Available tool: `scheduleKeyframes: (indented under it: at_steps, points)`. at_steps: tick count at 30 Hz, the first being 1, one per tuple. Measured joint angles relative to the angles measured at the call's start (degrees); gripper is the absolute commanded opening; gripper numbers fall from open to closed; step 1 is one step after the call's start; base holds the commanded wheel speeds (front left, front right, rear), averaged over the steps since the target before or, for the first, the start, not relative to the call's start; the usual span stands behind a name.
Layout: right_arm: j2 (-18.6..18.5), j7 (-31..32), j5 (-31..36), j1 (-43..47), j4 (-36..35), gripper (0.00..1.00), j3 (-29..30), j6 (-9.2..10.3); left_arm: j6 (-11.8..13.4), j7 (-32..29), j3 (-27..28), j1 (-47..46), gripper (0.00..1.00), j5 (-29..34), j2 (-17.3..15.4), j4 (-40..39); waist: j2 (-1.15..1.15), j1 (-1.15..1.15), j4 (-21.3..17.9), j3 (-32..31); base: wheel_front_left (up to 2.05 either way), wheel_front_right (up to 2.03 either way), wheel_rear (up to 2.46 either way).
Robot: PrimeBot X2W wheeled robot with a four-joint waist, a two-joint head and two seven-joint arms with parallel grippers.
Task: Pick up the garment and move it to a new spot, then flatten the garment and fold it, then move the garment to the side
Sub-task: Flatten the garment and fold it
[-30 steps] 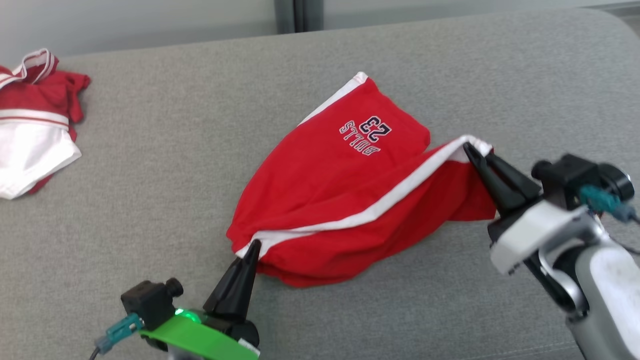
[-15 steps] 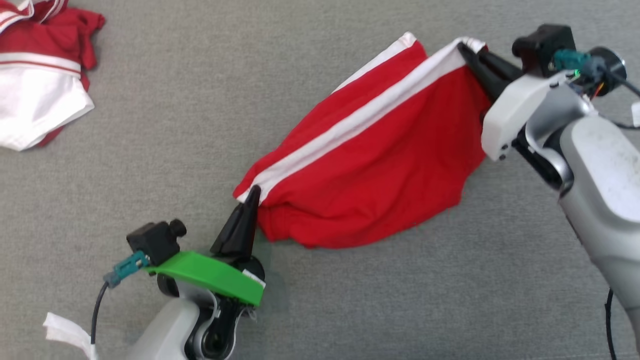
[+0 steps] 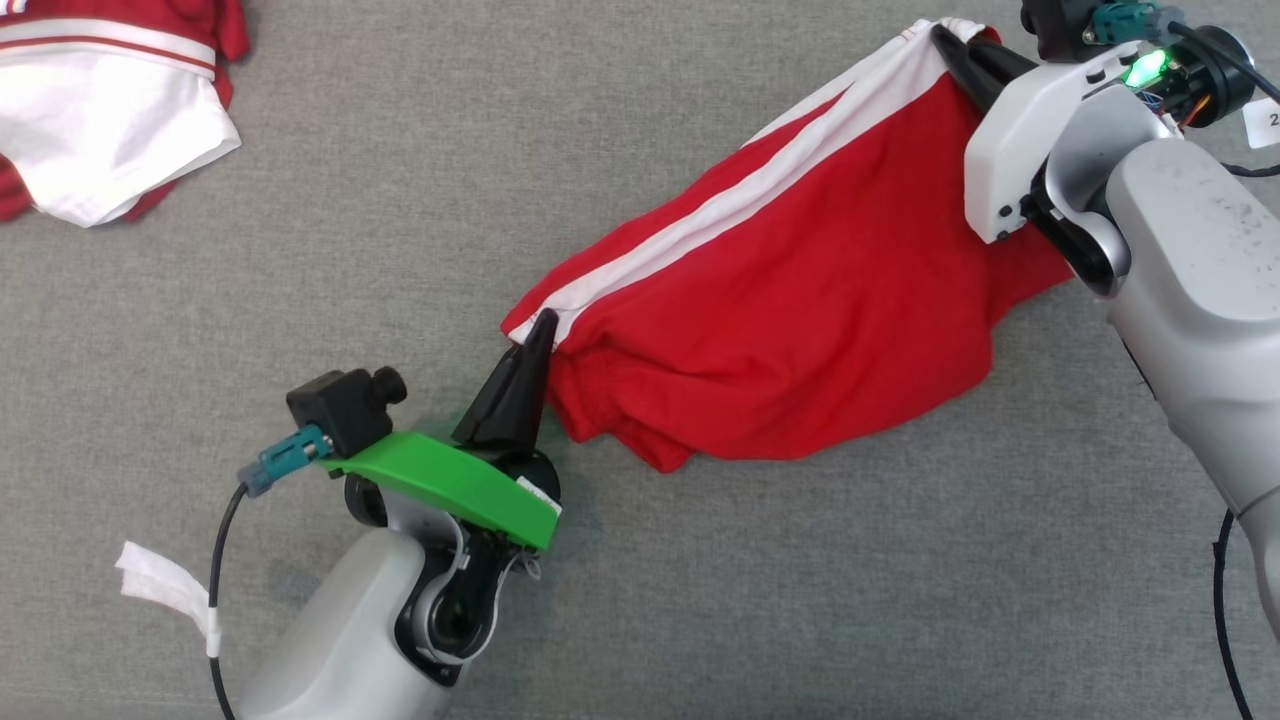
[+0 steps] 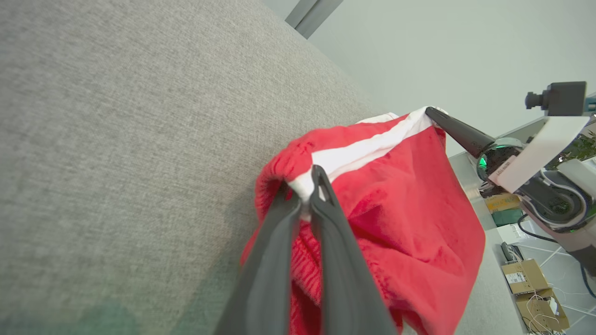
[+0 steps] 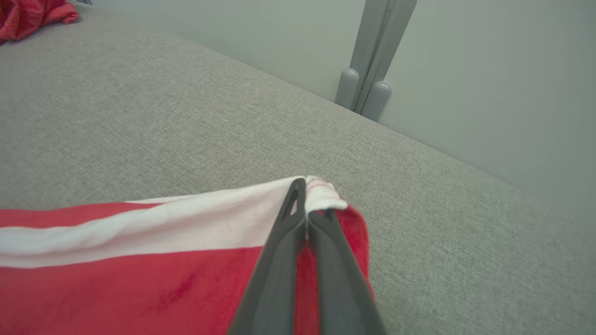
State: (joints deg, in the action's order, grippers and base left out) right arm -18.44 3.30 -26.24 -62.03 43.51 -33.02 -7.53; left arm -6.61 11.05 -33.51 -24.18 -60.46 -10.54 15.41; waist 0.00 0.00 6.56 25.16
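The garment (image 3: 800,330) is a red piece with a white stripe along its upper edge, stretched slantwise between my two grippers above the grey surface. My left gripper (image 3: 545,322) is shut on the garment's lower-left corner, seen close in the left wrist view (image 4: 311,179). My right gripper (image 3: 940,35) is shut on the upper-right corner at the white stripe's end, which the right wrist view (image 5: 302,186) shows pinched between the fingers. The red cloth (image 4: 419,223) sags below the taut stripe. The printed side faces away.
A second red and white garment (image 3: 100,110) lies crumpled at the far left of the grey upholstered surface (image 3: 300,250). A pale wall and a grey post (image 5: 372,60) stand behind that surface. Boxes (image 4: 526,279) sit on the floor beyond its edge.
The right gripper has lowered its corner and drawn it away, turning the garment over so the printed number faces away. The head camera has tilted down, shifting the whole picture.
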Motion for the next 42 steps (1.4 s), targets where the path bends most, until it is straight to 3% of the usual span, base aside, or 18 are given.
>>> scheduleKeyframes:
  at_steps: [1, 2, 3, 4, 6, 7, 8, 18, 29, 35, 42]
  points:
    - [0.1, -0.6, -0.1, -0.5, 1.3, 0.21, -0.4, 0.0, 0.0, -0.3, -0.1, -0.3, 0.0, 0.0, 0.2, 0.1, 0.0, 0.0, 0.2, 0.0, 0.0, 0.0, 0.0]
    - [0.2, -1.3, -0.2, -1.0, 2.5, 0.4, -0.7, 0.0, 0.1, -0.4, -0.2, -0.4, 0.0, 0.0, 0.4, 0.1, 0.0, 0.0, 0.3, 0.0, 0.0, 0.0, 0.0]
    - [0.4, -2.0, -0.3, -1.3, 3.5, 0.84, -0.9, 0.0, 0.1, -0.5, -0.3, -0.5, 0.0, 0.0, 0.5, 0.2, 0.0, 0.0, 0.3, 0.0, 0.0, 0.0, 0.0]
    - [0.6, -3.0, -0.4, -1.7, 4.7, 1.0, -1.1, 0.0, 0.3, -0.7, -0.4, -0.6, 0.11, 0.0, 0.5, 0.2, 0.0, 0.0, 0.3, -0.1, 0.0, 0.0, 0.0]
    - [0.9, -4.5, -0.4, -2.6, 7.0, 1.0, -1.5, 0.0, 0.6, -1.0, -0.7, -0.6, 0.42, 0.2, 0.5, 0.1, 0.0, 0.0, 0.3, -0.5, 0.0, 0.0, 0.0]
    - [1.0, -5.0, -0.5, -2.9, 7.9, 1.0, -1.7, 0.0, 0.9, -1.0, -0.9, -0.6, 0.67, 0.4, 0.4, 0.0, 0.0, 0.0, 0.3, -0.7, 0.0, 0.0, 0.0]
    - [1.1, -5.5, -0.5, -3.1, 8.9, 1.0, -2.0, 0.0, 1.2, -1.3, -1.2, -0.6, 1.0, 0.8, 0.2, -0.2, 0.0, 0.0, 0.3, -0.9, 0.0, 0.0, 0.0]
    - [1.1, -7.6, -4.7, -3.0, 12.8, 1.0, -6.8, 0.0, 4.6, -1.1, -1.9, 4.1, 1.0, 3.4, -4.1, -4.4, 0.0, 0.0, 0.1, -4.9, 0.0, 0.0, 0.0]
    - [-3.9, -3.6, -12.4, 3.1, 12.0, 1.0, -12.5, 0.0, 8.5, 3.1, 3.6, 10.9, 1.0, 5.5, -8.0, -9.5, 0.0, 0.0, 0.3, -10.7, 0.0, 0.0, 0.0]
    - [-4.5, -2.1, -15.2, 5.1, 12.6, 1.0, -13.5, 0.0, 9.7, 3.8, 7.6, 12.4, 1.0, 8.8, -7.6, -8.7, 0.0, 0.0, 1.3, -10.8, 0.0, 0.0, 0.0]
    - [-4.2, -1.1, -16.9, 6.2, 15.6, 1.0, -13.9, 0.0, 8.7, 4.0, 12.4, 13.3, 1.0, 13.7, -4.5, -7.1, 0.0, 0.0, 2.3, -9.0, 0.0, 0.0, 0.0]
